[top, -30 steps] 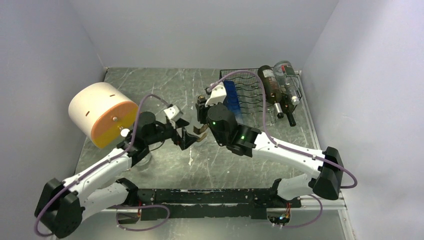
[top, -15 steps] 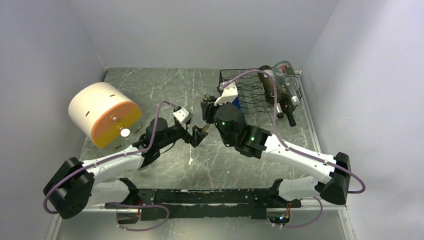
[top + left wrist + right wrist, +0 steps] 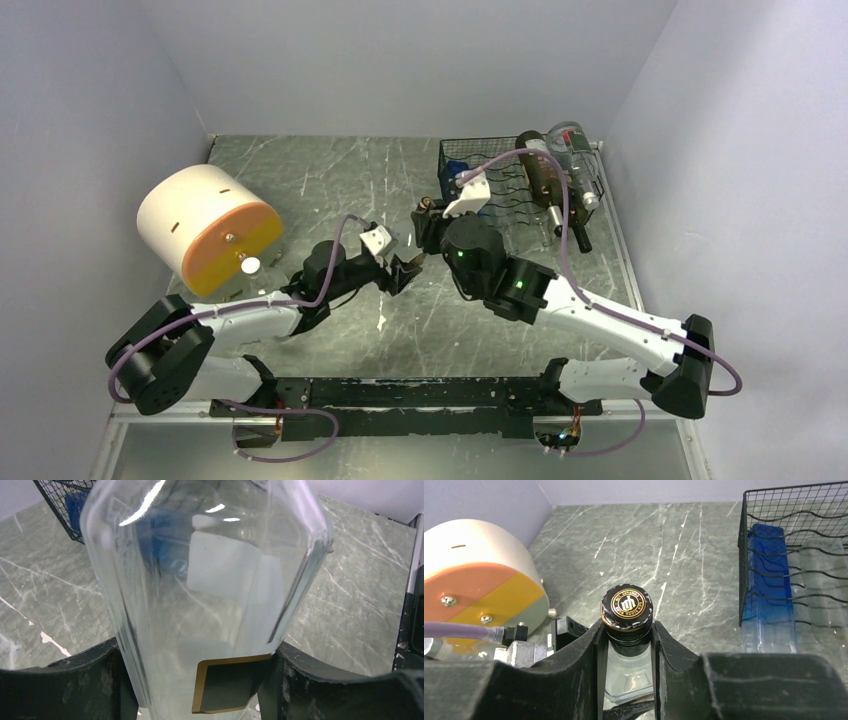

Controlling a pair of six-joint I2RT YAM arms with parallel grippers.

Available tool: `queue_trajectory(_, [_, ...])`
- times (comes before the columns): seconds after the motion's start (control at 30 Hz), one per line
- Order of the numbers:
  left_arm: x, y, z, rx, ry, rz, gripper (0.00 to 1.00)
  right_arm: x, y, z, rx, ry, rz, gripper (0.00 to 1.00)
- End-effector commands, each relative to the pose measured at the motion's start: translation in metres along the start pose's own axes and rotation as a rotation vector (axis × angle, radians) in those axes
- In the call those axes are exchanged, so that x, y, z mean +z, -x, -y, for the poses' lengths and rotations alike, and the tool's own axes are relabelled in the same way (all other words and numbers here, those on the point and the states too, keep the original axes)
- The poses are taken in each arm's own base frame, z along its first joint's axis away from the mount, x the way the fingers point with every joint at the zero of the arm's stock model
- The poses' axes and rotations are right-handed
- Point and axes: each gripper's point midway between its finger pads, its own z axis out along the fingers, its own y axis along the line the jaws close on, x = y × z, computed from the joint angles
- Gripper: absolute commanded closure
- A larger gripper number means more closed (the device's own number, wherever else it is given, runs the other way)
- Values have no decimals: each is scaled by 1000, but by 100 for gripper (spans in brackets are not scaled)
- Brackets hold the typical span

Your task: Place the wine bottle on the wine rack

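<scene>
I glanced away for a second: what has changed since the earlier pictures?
The left gripper moved right and closed on the clear bottle, around its body. The right gripper, holding the bottle's neck throughout, shifted slightly right toward the wine rack. The rack, the dark bottle on it and the round drum stayed put.

Three plain lilac-grey walls (image 3: 400,60) are boxing in the table (image 3: 330,170), rising from its far edge and both sides. The top is showing a dark grey-green marble pattern with white veins and scuffs. Soft, even light is falling across it, casting only faint shadows
</scene>
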Motion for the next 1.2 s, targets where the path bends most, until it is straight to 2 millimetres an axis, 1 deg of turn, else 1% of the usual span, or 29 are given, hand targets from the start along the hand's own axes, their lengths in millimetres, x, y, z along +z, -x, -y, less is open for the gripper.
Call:
queue_trajectory(0.0, [10,40,-11,102,27,112,92,-20,41,-13,148,85,83,94])
queue_trajectory(0.07, [11,46,-8,154,4,120,93,-26,39,-14,126,106,59,73])
queue_trajectory(0.1, [11,49,-7,187,-6,128,93,-30,39,-14,119,122,52,55])
queue_trajectory(0.13, [11,53,-7,218,-12,138,93,-34,40,-13,112,133,45,45])
queue_trajectory(0.17, [12,57,-7,254,-16,149,93,-39,40,-13,105,149,38,40])
queue_trajectory(0.23, [12,65,-10,326,-3,167,93,-48,39,-9,94,165,16,34])
queue_trajectory(0.3, [15,74,-13,376,5,150,93,-63,47,-4,104,176,-8,32])
queue_trajectory(0.4, [13,74,-17,454,4,61,93,-89,59,7,142,205,-10,31])
queue_trajectory(0.5, [7,74,-21,556,3,26,93,-111,69,16,167,252,16,31])
queue_trajectory(0.57, [4,75,-24,631,11,14,93,-121,75,21,163,261,25,32])
queue_trajectory(0.63, [1,79,-33,716,50,9,93,-125,75,27,131,249,13,32])
queue_trajectory(0.73, [-4,94,-40,881,99,56,93,-124,66,35,80,206,-38,32])
queue_trajectory(0.83, [-9,110,-46,1018,151,97,93,-125,46,35,13,204,-137,32])
queue_trajectory(0.93, [-10,125,-46,1154,168,130,93,-124,29,35,-21,196,-210,32])
queue_trajectory(1.0, [-7,132,-43,1258,158,142,93,-122,17,33,-46,201,-256,32])
queue_trajectory(1.07, [0,140,-39,1366,136,165,93,-120,7,31,-79,204,-297,32])
queue_trajectory(1.13, [11,149,-30,1442,100,211,93,-117,2,36,-108,175,-320,32])
queue_trajectory(1.17, [15,159,-29,1459,110,246,93,-116,-1,39,-120,154,-329,32])
